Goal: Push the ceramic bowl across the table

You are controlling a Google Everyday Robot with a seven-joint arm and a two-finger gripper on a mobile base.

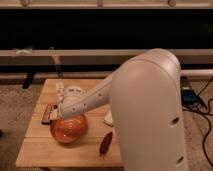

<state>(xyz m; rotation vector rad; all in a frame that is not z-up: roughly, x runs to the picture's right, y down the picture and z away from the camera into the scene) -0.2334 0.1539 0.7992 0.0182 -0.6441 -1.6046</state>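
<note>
The ceramic bowl (68, 129) is round, glossy and orange-brown. It sits on the left half of the light wooden table (37, 150), and its far rim is covered by my arm. My gripper (64, 102) is at the end of the white arm, just above and behind the bowl's far rim, at or very close to it. The arm's large upper part fills the right side of the view and hides the right half of the table.
A dark flat bar (48, 114) lies left of the bowl. A brown oblong object (105, 143) lies to the bowl's front right. A white cup (107, 119) is mostly hidden behind the arm. Cables (200, 102) lie on the carpet at the right.
</note>
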